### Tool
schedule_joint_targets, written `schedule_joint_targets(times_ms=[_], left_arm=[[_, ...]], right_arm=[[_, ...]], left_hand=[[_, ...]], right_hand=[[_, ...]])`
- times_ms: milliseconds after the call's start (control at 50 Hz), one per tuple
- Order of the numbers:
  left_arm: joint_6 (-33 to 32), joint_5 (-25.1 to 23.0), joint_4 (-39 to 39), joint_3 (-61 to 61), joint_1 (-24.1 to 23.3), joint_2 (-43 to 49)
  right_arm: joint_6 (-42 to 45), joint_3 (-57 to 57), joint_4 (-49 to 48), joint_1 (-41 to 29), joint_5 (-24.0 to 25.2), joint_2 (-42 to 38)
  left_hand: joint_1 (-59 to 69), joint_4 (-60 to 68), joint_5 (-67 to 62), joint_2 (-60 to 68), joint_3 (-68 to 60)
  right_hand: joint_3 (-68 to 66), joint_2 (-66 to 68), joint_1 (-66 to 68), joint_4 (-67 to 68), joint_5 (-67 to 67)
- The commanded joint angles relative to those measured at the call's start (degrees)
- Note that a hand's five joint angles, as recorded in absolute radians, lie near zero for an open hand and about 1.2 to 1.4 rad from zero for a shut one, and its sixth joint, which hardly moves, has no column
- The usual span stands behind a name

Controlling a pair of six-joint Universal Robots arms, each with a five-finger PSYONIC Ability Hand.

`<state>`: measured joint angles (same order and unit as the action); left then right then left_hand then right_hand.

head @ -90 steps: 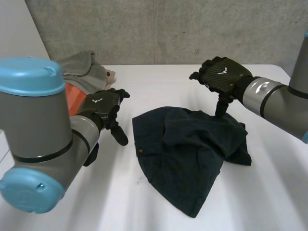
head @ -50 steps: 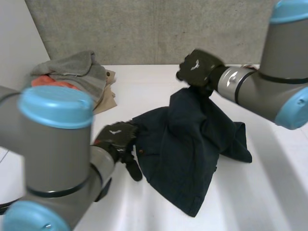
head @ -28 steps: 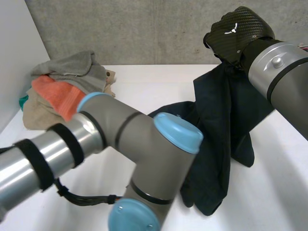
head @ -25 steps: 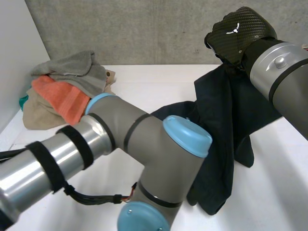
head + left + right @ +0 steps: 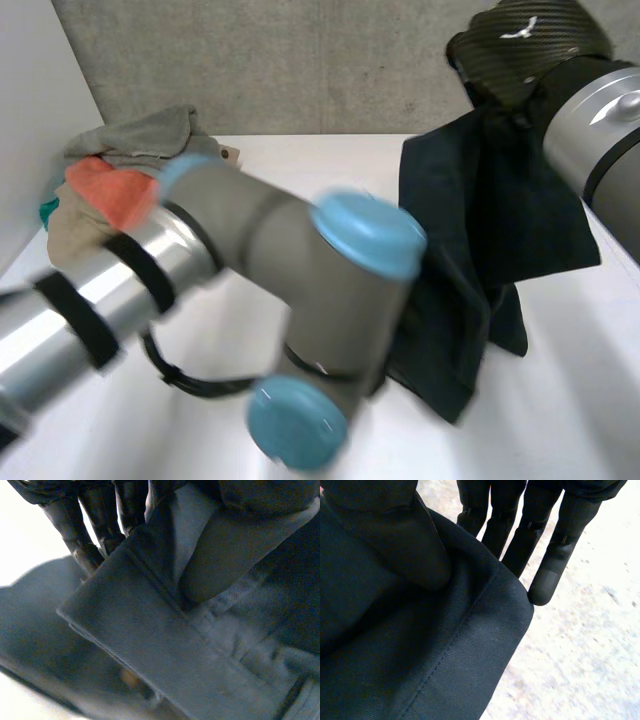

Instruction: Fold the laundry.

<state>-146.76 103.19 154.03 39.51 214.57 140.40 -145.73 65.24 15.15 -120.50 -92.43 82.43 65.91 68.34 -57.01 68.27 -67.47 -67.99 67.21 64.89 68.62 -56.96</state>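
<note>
The dark twill garment (image 5: 480,230) hangs with its long axis vertical at the frame's upper right, its lower end resting on the white table (image 5: 320,155); the right hand (image 5: 525,45) pinches its stitched hem between thumb and fingers; the left hand (image 5: 97,517) likewise clamps a flat, seamed edge.

Right hand (image 5: 525,45) is way up high, back of the hand toward the head camera, thumb (image 5: 415,545) clamping the dark cloth (image 5: 500,200) against pretty straight fingers (image 5: 547,575). Left arm (image 5: 270,250) stretches across the middle, elbow bent, and the left hand (image 5: 97,525) pinches the cloth's hem between thumb and fingers too.
</note>
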Motion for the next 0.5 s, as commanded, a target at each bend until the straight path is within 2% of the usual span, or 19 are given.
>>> schedule_joint_targets(times_ms=[20, 40, 120, 200, 240, 360, 500], left_arm=[[-10.19, 1.58, 2.24, 5.31, 16.83, -15.58], [-14.47, 0.97, 2.85, 5.40, 20.42, -18.90], [-23.45, -2.18, 4.79, 3.57, 25.19, -24.19], [-29.17, -5.62, 4.62, 1.80, 25.81, -26.14], [-30.68, -5.89, 4.09, 1.97, 25.82, -25.53], [-35.69, -5.19, 2.69, 4.52, 25.64, -17.56], [-36.93, -3.87, -1.00, 5.40, 26.60, -5.43]], right_arm=[[-2.63, 0.68, -0.21, 7.99, 2.52, -0.34], [-3.15, 0.94, -0.21, 9.13, 3.74, -0.60], [-5.17, 2.60, -0.30, 10.98, 7.43, -0.78], [-5.88, 5.93, -0.91, 11.51, 10.33, -1.48], [-5.80, 7.79, -1.35, 11.34, 11.22, -1.92], [-2.47, 16.30, -6.87, 10.99, 12.89, -6.04], [5.00, 23.52, -13.82, 8.18, 12.98, -13.86]], left_hand=[[14.09, 11.66, -12.99, 11.73, -12.53], [14.09, 11.66, -12.99, 11.73, -12.53], [14.09, 11.66, -12.99, 11.73, -12.53], [14.09, 11.66, -12.99, 11.73, -12.53], [14.09, 11.66, -12.99, 11.73, -12.53], [14.09, 11.66, -12.99, 11.73, -12.53], [14.09, 11.66, -12.99, 11.73, -12.53]], right_hand=[[-12.01, 12.79, 15.11, 11.38, -13.04], [-12.01, 12.79, 15.11, 11.38, -13.04], [-12.01, 12.79, 15.11, 11.38, -13.04], [-12.01, 12.79, 15.11, 11.38, -13.04], [-12.01, 12.79, 15.11, 11.38, -13.04], [-12.01, 12.79, 15.11, 11.38, -13.04], [-12.01, 12.79, 15.11, 11.38, -13.04]])
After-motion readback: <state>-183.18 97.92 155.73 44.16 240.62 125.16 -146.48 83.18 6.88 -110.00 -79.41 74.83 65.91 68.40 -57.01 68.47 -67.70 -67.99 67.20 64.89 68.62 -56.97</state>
